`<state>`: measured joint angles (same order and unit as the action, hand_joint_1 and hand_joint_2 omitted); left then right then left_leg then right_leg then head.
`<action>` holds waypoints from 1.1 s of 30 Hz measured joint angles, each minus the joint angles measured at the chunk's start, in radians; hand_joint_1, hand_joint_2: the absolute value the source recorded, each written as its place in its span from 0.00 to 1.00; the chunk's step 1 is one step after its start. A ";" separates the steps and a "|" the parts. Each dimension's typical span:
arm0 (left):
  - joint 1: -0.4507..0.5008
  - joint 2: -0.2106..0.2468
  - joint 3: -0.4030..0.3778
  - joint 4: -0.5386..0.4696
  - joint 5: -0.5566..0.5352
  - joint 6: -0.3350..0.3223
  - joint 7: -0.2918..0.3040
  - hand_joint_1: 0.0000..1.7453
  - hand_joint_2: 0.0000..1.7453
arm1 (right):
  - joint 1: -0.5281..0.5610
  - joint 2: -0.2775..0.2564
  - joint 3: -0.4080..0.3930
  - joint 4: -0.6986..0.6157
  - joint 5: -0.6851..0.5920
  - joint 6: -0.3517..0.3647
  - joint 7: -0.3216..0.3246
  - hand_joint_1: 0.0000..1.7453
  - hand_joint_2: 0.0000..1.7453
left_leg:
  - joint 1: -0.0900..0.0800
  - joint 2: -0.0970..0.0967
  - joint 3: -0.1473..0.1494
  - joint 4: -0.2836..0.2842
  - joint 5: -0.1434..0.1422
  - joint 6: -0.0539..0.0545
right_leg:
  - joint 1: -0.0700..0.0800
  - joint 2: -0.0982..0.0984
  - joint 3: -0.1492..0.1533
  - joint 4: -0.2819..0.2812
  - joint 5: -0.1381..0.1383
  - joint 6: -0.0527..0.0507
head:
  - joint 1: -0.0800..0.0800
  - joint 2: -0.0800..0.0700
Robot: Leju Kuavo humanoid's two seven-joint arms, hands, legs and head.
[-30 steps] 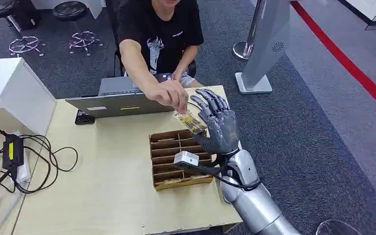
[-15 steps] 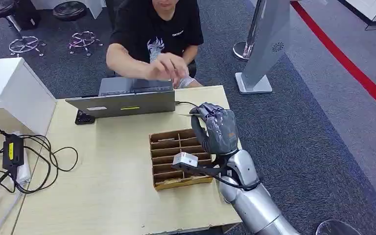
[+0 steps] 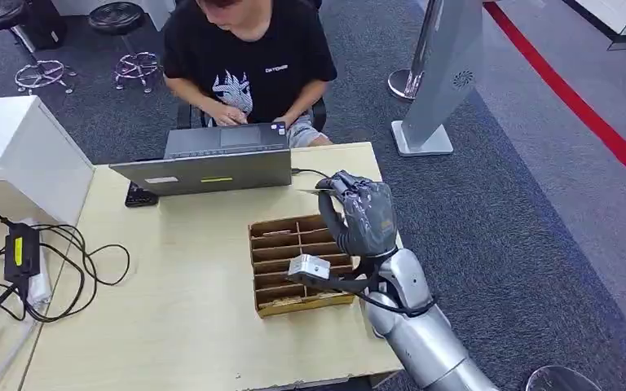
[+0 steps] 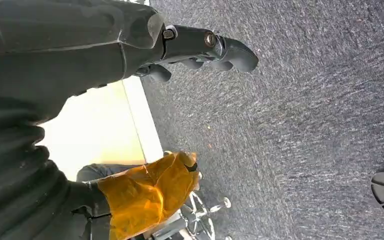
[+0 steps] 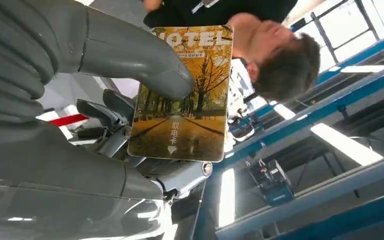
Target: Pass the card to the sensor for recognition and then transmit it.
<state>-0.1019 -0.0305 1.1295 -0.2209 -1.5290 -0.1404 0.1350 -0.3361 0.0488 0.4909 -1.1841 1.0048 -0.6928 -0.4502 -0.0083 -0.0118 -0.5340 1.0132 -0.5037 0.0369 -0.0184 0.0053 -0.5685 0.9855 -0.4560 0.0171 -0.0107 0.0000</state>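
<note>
Right wrist view shows the card (image 5: 182, 95) clamped in my right hand (image 5: 80, 100): my thick thumb lies across its printed face near one long edge and my darker fingers (image 5: 102, 112) back it from behind, so the autumn-tree picture and most of its length stand free of the grip. From the head view, my right hand (image 3: 363, 213) is raised above the desk (image 3: 179, 326), just past the far end of the cardboard divider box (image 3: 297, 265), fingers curled in, back of the hand turned up and outward, with the card (image 3: 311, 192) poking out as a thin edge towards the laptop (image 3: 212, 167).

I judge the step in hand to be carrying the card to the sensor, which I cannot pick out for certain. To do it well, I should keep the pinch firm but near the edge, so the free part of the card can lie flat against the reader, and turn the wrist slowly rather than swing. A loose thumb would let the card pivot.

My left hand (image 4: 200, 47) hangs over the carpet beside the desk edge, fingers loosely apart, holding nothing.
</note>
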 joint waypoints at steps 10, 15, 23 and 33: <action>0.009 0.002 0.000 0.000 0.020 -0.005 -0.009 0.00 1.00 | 0.044 -0.117 -0.027 0.031 -0.167 0.021 0.018 1.00 1.00 | 0.000 -0.002 -0.001 0.000 0.000 0.000 | 0.000 -0.002 0.000 -0.001 0.000 0.000 | 0.000 0.000; 0.008 0.003 0.000 0.000 0.037 -0.006 -0.009 0.00 1.00 | 0.055 -0.187 -0.026 0.050 -0.256 0.181 0.038 1.00 1.00 | -0.001 -0.001 0.000 0.001 0.000 0.000 | 0.000 -0.001 0.000 -0.001 0.000 0.000 | -0.001 0.000; 0.013 0.011 0.000 0.000 0.055 -0.008 -0.011 0.00 1.00 | 0.073 -0.322 -0.055 0.101 -0.416 0.433 -0.052 1.00 1.00 | -0.001 -0.002 -0.001 0.001 0.000 0.000 | 0.000 -0.003 0.000 -0.001 0.000 0.000 | 0.000 0.000; 0.013 0.012 0.000 0.000 0.068 -0.013 -0.011 0.00 1.00 | 0.135 -0.397 -0.082 0.066 -0.481 0.633 -0.137 1.00 1.00 | -0.001 -0.002 -0.001 0.001 0.000 0.000 | 0.000 -0.002 0.000 -0.001 0.000 0.001 | 0.000 0.000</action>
<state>-0.0887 -0.0183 1.1299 -0.2209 -1.4607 -0.1537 0.1244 -0.2011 -0.3480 0.4089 -1.1178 0.5237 -0.0594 -0.5875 -0.0089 -0.0138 -0.5349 1.0138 -0.5041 0.0374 -0.0187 0.0030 -0.5687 0.9843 -0.4562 0.0178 -0.0107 0.0000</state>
